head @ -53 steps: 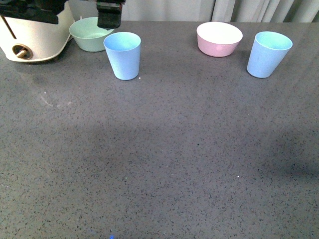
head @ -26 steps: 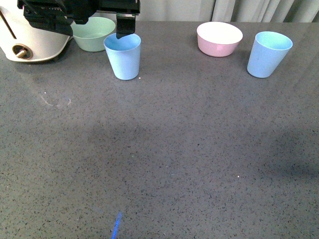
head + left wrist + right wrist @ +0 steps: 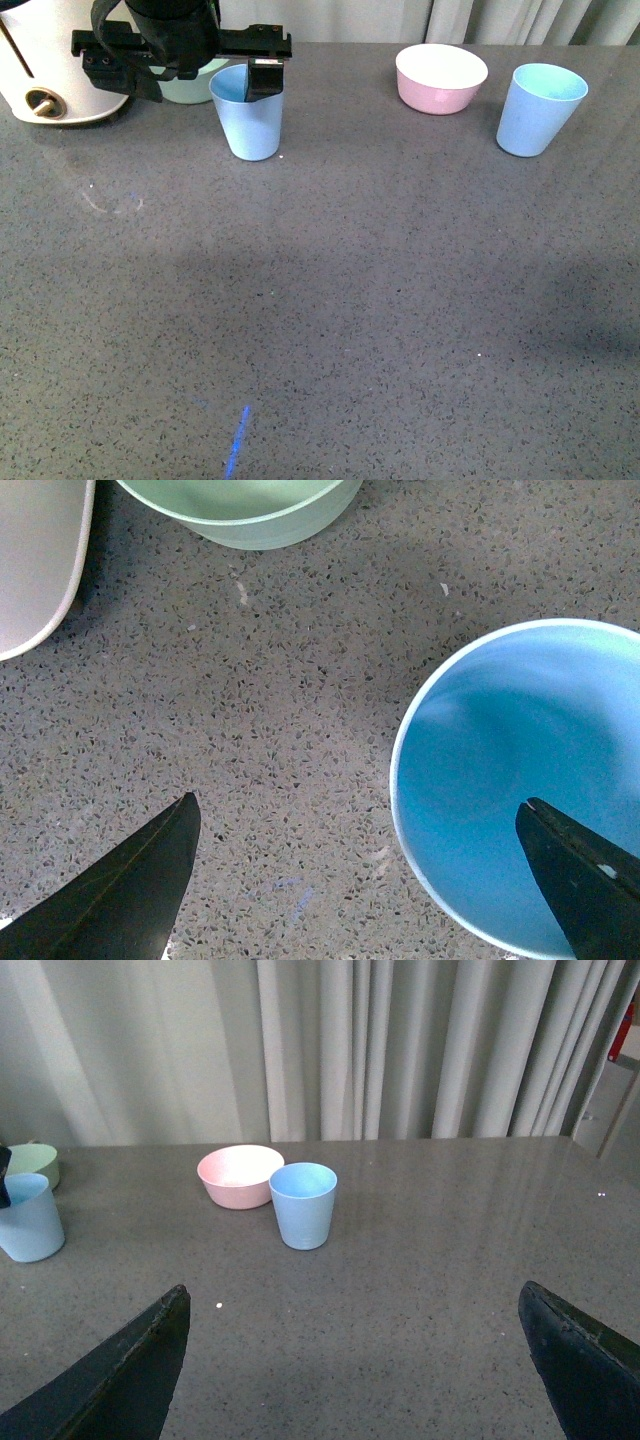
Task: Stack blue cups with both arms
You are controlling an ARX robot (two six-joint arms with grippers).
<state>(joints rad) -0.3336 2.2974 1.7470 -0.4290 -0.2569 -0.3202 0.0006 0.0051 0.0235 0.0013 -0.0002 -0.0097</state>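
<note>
At the upper left of the front view, a rounded white appliance [image 3: 55, 85] stands on the grey speckled table [image 3: 350, 300]. Just right of it hangs the black left gripper [image 3: 182, 62], which covers most of a pale green plastic bowl [image 3: 192, 93]. Its jaws are spread wide and grip nothing. One finger [image 3: 265, 80] dips inside the mouth of the first light blue tapered plastic cup [image 3: 250, 125], which stands upright. In the left wrist view that cup [image 3: 500, 780] fills the lower right of the frame. One dark fingertip is over its hollow, the other over bare table, and the cup's near wall lies between them.

Further right, at the upper middle, sits a pink plastic bowl [image 3: 441, 80]. Close beside it but apart, at the upper right, the second light blue plastic cup [image 3: 538, 110] stands upright.

The right gripper [image 3: 352, 1300] shows only in its own wrist view. Its tips sit at the lower corners, wide apart and empty. The second cup [image 3: 304, 1208] stands mid-frame, well beyond them.
</note>
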